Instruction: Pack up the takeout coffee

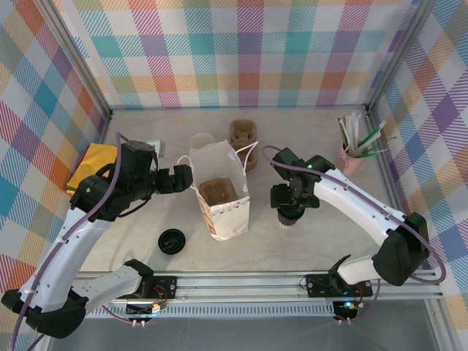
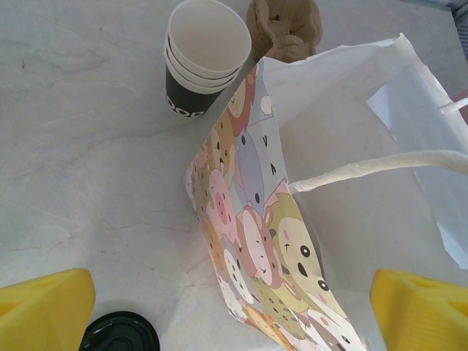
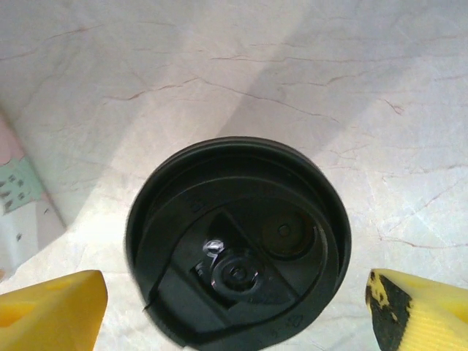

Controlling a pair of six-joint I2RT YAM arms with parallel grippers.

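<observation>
The takeout coffee [image 3: 238,245] stands upright on the table, its round black lid facing the right wrist camera. My right gripper [image 3: 238,314] hangs straight above it, open, with a yellow finger [image 3: 51,311] off each side of the lid and bare table showing in both gaps. From above, the cup [image 1: 289,218] sits just right of the paper bag [image 1: 219,194]. My left gripper [image 1: 179,178] is open at the bag's left wall. That cartoon-printed wall [image 2: 256,219] runs between its spread fingers [image 2: 44,311] without being pinched.
A brown cup carrier [image 1: 217,191] sits inside the bag. A loose black lid [image 1: 172,240] lies front left of it. Behind are stacked white cups [image 1: 202,142] and another brown carrier [image 1: 243,134]. A pink holder of stirrers [image 1: 355,150] stands far right; a yellow pad [image 1: 91,164] lies left.
</observation>
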